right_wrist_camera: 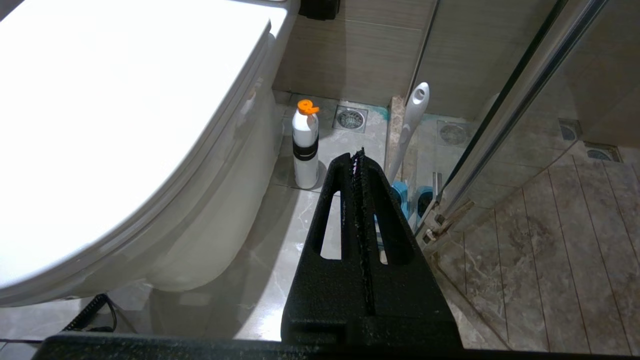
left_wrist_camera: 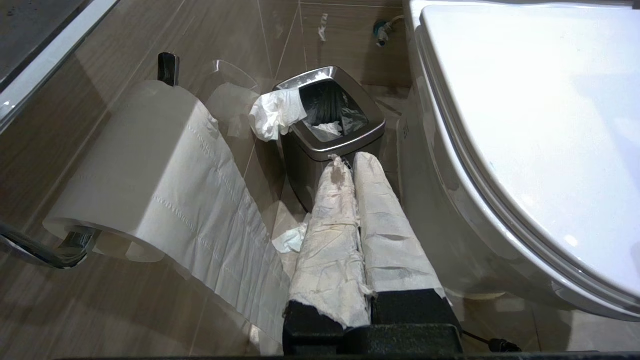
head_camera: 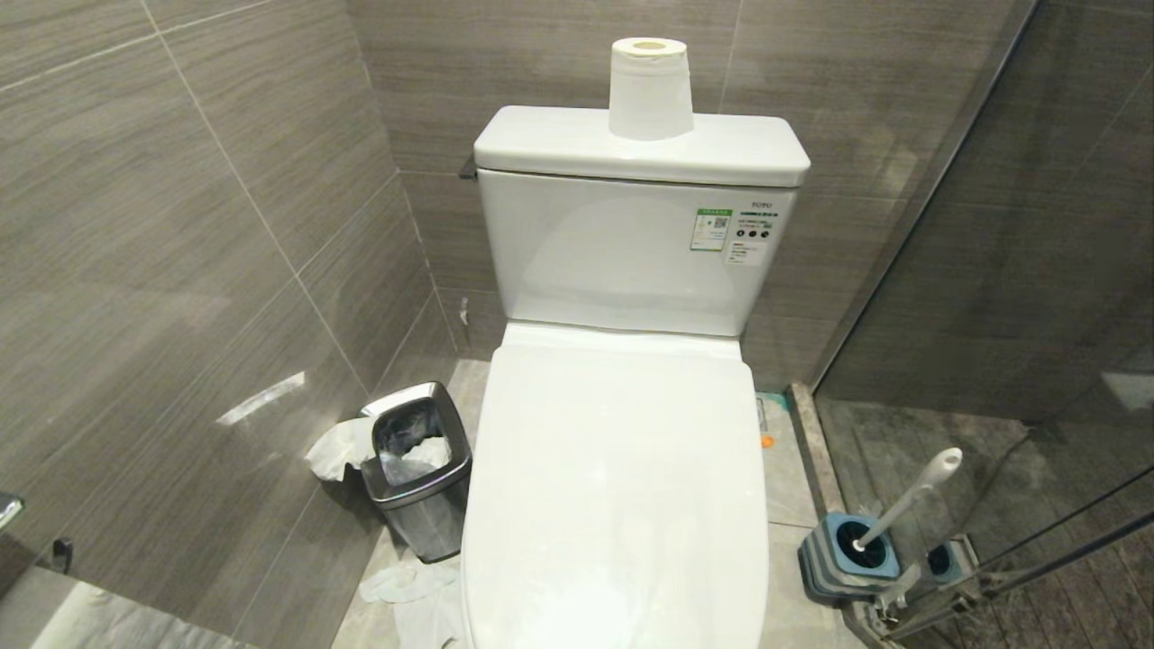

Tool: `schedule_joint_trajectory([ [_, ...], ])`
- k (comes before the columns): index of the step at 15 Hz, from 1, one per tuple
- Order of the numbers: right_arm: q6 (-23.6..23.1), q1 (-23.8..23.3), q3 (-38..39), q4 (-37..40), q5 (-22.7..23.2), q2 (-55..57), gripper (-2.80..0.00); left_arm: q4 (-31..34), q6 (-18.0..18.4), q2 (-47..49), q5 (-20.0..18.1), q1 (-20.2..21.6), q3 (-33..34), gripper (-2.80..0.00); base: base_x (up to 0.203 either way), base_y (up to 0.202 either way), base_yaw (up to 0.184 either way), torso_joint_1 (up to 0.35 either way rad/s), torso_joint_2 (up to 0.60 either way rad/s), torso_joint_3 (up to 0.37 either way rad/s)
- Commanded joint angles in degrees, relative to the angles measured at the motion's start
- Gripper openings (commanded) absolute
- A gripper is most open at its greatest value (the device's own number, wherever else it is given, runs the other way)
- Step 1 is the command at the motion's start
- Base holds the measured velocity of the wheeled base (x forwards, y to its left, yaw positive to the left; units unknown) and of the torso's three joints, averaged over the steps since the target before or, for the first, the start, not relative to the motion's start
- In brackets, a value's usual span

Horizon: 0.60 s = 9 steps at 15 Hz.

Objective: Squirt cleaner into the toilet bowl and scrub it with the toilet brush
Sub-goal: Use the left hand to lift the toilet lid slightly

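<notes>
Both pairs of fingers are pressed together and hold nothing. The left gripper (left_wrist_camera: 347, 162), its fingers (left_wrist_camera: 330, 220) wrapped in white paper, hangs low on the toilet's left, pointing toward the steel waste bin (left_wrist_camera: 330, 125) that stands just beside the bowl. The right gripper (right_wrist_camera: 359, 155) hangs low on the other side, its black fingers (right_wrist_camera: 350, 240) pointing over the floor toward a white bottle with an orange cap (right_wrist_camera: 305, 145), which I take to be the cleaner. That bottle stands upright on the floor close against the side of the toilet bowl (right_wrist_camera: 210, 210). Just beyond it, near the glass shower door (right_wrist_camera: 505, 115), the toilet brush (right_wrist_camera: 412, 125) leans in its blue holder (right_wrist_camera: 400, 192).

From the head view neither arm shows, and the lid (head_camera: 622, 469) lies shut over the basin, so no cleaner can reach the porcelain yet. The first step, as I judge it, is raising the lid and seat. To do it well, a gripper should come at the lid's front lip from below, lift it in an arc about the hinge, and rest it against the tank (head_camera: 631, 252) without knocking the paper roll (head_camera: 649, 90) on top. The right gripper is the natural one for the bottle afterwards: spread the fingers, close on the dark band around its waist, and keep it upright until it is over the open bowl.
</notes>
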Motion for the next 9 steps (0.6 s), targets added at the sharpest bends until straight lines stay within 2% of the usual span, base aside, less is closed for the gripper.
schedule_joint_trajectory([
  [1, 0.0, 0.0, 0.0, 0.0, 0.0, 0.0, -2.8, 0.0, 0.0, 0.1, 0.0, 0.0, 0.1, -2.8, 0.0, 0.0, 0.0, 0.0, 0.0, 0.0],
  [9, 0.0, 0.0, 0.0, 0.0, 0.0, 0.0, -2.8, 0.0, 0.0, 0.1, 0.0, 0.0, 0.1, -2.8, 0.0, 0.0, 0.0, 0.0, 0.0, 0.0],
])
